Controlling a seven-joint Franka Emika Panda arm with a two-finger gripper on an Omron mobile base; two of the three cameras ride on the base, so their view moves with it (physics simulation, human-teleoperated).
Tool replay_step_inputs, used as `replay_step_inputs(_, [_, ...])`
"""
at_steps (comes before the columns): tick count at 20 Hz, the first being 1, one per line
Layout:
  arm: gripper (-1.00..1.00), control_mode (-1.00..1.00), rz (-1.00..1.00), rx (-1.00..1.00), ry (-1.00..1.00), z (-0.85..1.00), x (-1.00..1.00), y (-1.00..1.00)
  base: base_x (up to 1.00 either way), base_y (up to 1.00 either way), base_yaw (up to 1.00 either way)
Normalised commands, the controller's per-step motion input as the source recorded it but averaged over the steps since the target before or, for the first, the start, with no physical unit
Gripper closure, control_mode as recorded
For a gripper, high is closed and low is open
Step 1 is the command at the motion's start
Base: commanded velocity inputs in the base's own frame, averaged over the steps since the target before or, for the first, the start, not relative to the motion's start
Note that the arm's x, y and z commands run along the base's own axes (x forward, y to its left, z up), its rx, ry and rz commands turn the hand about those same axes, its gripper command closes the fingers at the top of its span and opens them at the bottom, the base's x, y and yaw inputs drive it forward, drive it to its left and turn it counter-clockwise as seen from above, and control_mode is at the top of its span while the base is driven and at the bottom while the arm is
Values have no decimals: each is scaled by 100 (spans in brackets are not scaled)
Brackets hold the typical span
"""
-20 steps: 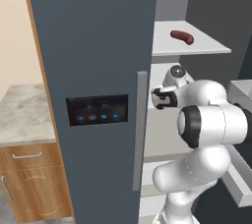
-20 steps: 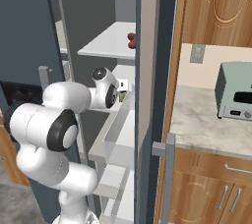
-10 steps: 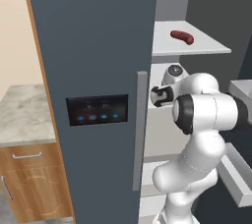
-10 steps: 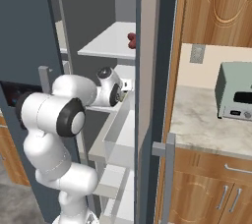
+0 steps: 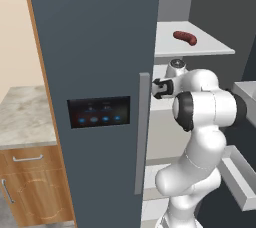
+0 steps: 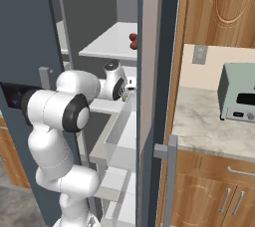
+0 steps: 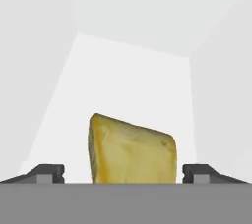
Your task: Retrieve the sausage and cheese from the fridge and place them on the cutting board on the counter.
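The cheese (image 7: 132, 152), a pale yellow wedge, stands on a white fridge shelf in the hand view, right between my fingertips. My gripper (image 7: 133, 175) is open, with a gap on each side of the wedge. The sausage (image 5: 185, 37), a reddish-brown link, lies on the shelf (image 5: 210, 48) one level above my hand, and its end also peeks past the door edge (image 6: 133, 41). The dark grey fridge (image 5: 100, 47) has its right door swung open. The cutting board is out of view.
My white arm (image 5: 202, 109) reaches in past the closed left door's handle (image 5: 143, 132). The open door's bin (image 5: 240, 182) juts out low on the right. A marbled counter (image 6: 209, 126) carries a grey toaster (image 6: 239, 99). Another counter (image 5: 20, 117) lies to the left.
The arm's elbow has swung higher and closer to the fridge, while the hand has stayed at the same shelf. The sausage has not moved.
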Motion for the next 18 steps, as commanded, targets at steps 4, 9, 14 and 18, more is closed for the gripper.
replay_step_inputs(4, [100, -100, 0, 8, 7, -32, -7, 0, 0, 0, 0])
replay_step_inputs(9, [100, -100, 0, 9, 6, -24, -43, 0, 0, 0, 0])
replay_step_inputs(14, [100, -100, 4, 4, -2, -4, -74, 0, 0, 0, 0])
replay_step_inputs(18, [100, -100, 8, 0, -8, 2, -78, 0, 0, 0, 0])
